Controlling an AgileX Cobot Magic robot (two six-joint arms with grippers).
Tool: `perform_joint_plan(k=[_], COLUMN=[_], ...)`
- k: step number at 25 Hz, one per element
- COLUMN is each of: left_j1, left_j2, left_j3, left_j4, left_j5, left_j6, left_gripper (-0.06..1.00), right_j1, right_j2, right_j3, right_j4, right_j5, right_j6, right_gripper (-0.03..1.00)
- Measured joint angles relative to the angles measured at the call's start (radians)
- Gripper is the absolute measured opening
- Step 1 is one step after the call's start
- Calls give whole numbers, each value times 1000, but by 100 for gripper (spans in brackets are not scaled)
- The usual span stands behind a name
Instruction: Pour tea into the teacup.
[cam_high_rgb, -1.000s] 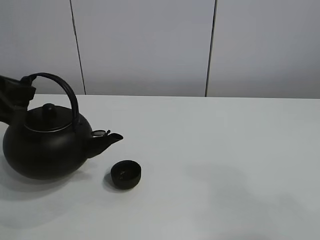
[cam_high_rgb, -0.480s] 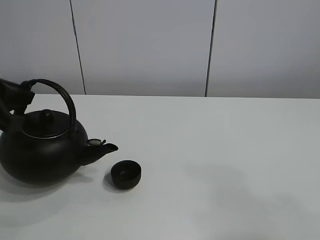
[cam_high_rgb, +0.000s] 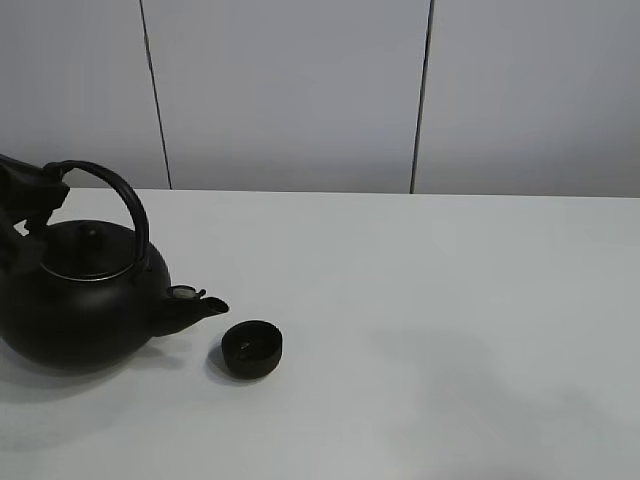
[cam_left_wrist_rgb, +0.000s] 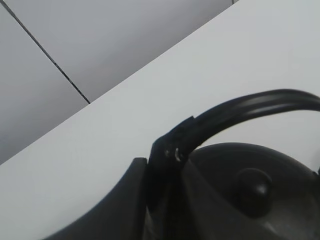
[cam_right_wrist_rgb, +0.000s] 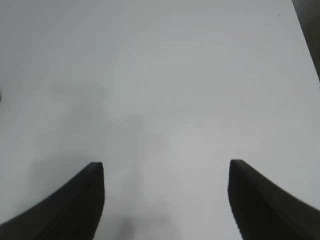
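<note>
A big round black teapot (cam_high_rgb: 80, 310) stands low at the left of the white table (cam_high_rgb: 450, 300), its spout (cam_high_rgb: 195, 306) pointing right. My left gripper (cam_high_rgb: 38, 190) is shut on the left end of its arched handle (cam_high_rgb: 125, 198). The left wrist view shows that gripper (cam_left_wrist_rgb: 167, 150) clamped on the handle (cam_left_wrist_rgb: 250, 106) above the lid knob (cam_left_wrist_rgb: 255, 184). The small black teacup (cam_high_rgb: 251, 348) sits on the table just right of the spout tip and slightly nearer, apart from it. My right gripper (cam_right_wrist_rgb: 166, 200) hangs open over bare table and is outside the high view.
A grey panelled wall (cam_high_rgb: 290, 90) rises behind the table's far edge. Bare white tabletop stretches right of the teacup. The table's edge shows as a dark strip (cam_right_wrist_rgb: 310, 30) in the right wrist view.
The teapot has come down and shifted left, and its spout has dropped lower and drawn closer to the teacup. The teacup and the right gripper have not moved.
</note>
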Motion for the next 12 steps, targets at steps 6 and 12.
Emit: perform_joint_plan(k=[6,12], left_j1=[-14,-29], left_j2=[0,0], left_j3=[-33,-61], left_j4=[-1,-1], left_j5=[46,61], left_j6=[3,3], left_gripper=[12,12], right_j1=[0,0], right_j2=[0,0], right_j3=[0,0], right_j4=[0,0], right_j5=[0,0], right_j6=[0,0], right_gripper=[48,48])
